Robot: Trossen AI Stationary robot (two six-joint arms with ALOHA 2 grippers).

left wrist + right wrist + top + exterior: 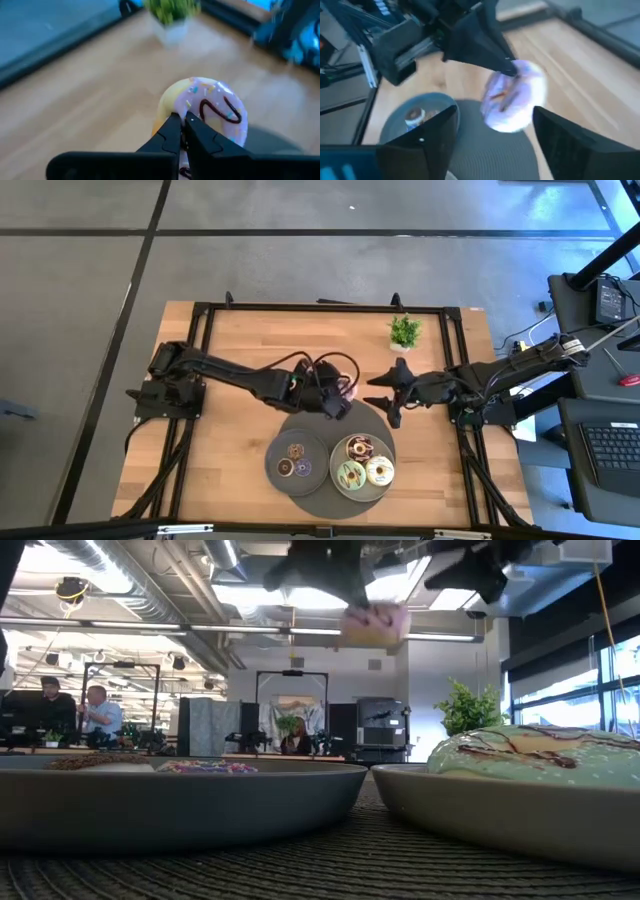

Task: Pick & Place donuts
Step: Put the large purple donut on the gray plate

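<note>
The pink iced donut point(212, 107) is up in the air over the far edge of the round dark mat point(330, 430), held by my left gripper point(181, 119), which is shut on it. In the high view that gripper point(338, 402) sits at the table's middle. My right gripper point(496, 114) is open, and its two fingers point at the pink donut point(512, 100) from the right without reaching it. The chocolate point(358, 448), green point(350, 475) and cream donuts point(380, 471) lie on the right grey plate point(388, 452). Mini donuts point(295, 460) lie on the left plate point(275, 448). My left gripper pinches the pink donut's ring wall point(186, 107) between its two fingers, one finger through the hole and one outside. The fingers point(492, 59) come down at a slant from the table's left. The donut is lifted clear and tilted, hanging off the fingertips point(372, 625).
A small potted plant point(405, 332) stands near the table's far edge, just beyond the right gripper. Both plates sit on the dark mat at the near middle. Bare wood lies to the left point(230, 340). People stand in the room behind point(95, 710).
</note>
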